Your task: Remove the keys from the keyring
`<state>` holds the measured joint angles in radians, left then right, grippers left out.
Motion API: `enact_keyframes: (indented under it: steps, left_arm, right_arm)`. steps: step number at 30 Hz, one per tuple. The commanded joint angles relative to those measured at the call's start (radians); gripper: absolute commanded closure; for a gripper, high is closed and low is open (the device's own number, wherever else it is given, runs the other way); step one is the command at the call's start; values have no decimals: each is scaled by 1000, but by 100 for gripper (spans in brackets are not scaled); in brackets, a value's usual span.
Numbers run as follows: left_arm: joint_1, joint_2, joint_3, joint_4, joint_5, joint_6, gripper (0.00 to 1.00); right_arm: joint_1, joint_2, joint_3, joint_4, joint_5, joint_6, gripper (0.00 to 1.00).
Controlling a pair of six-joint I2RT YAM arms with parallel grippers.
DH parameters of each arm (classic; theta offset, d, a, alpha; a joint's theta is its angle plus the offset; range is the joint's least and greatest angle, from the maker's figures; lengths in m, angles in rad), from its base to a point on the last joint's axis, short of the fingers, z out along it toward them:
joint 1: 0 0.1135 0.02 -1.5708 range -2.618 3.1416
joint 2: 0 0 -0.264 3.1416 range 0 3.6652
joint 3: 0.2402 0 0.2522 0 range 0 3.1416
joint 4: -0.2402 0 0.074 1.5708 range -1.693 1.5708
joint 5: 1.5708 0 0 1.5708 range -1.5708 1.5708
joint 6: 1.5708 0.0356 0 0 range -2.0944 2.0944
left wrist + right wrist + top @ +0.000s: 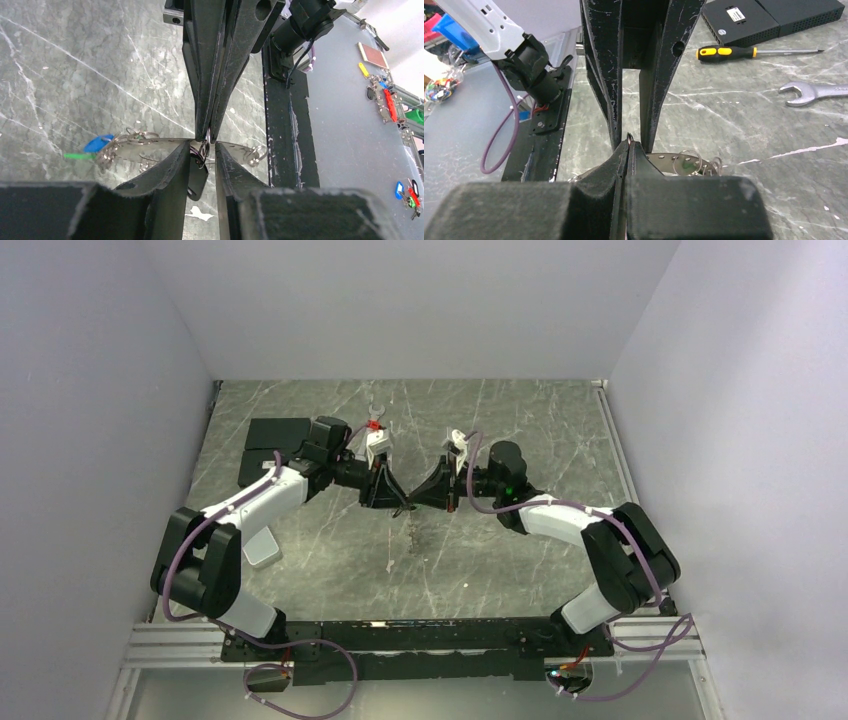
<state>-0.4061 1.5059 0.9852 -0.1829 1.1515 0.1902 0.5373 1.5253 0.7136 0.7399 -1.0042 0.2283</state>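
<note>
Grab step, I reckon: right gripper (628,146) pinches the keyring (204,148) mid-frame, left gripper (202,152) sits open around it and next needs to close on it cleanly.

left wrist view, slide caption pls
Right pincer shut on the small keyring, open left pincer straddling it, blue and green keys nearby.

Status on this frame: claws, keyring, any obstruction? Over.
Right claw shut on keyring. Left claw slightly open, straddling it. Blue-headed key hanging above table. No obstruction seen.
</note>
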Motion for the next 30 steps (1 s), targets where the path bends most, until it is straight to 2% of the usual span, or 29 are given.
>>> enact_keyframes:
  steps: [1, 5, 15, 26, 28, 30]
  left_arm:
    - [36, -43, -2, 69, 45, -66, 71]
    - [56, -63, 7, 33, 47, -37, 71]
    - [52, -55, -18, 117, 81, -109, 70]
    - [40, -50, -36, 144, 117, -124, 70]
    - [37, -49, -38, 143, 113, -123, 73]
    - [34, -46, -41, 142, 104, -118, 81]
  right_arm:
    - [-2, -5, -7, 155, -9, 56, 100]
    - [-2, -16, -19, 135, -14, 31, 100]
    - [-2, -10, -17, 154, -14, 52, 100]
    - [-2, -2, -16, 169, -11, 65, 100]
    - [-1, -2, -15, 173, -13, 70, 100]
    - [-2, -1, -18, 184, -11, 78, 100]
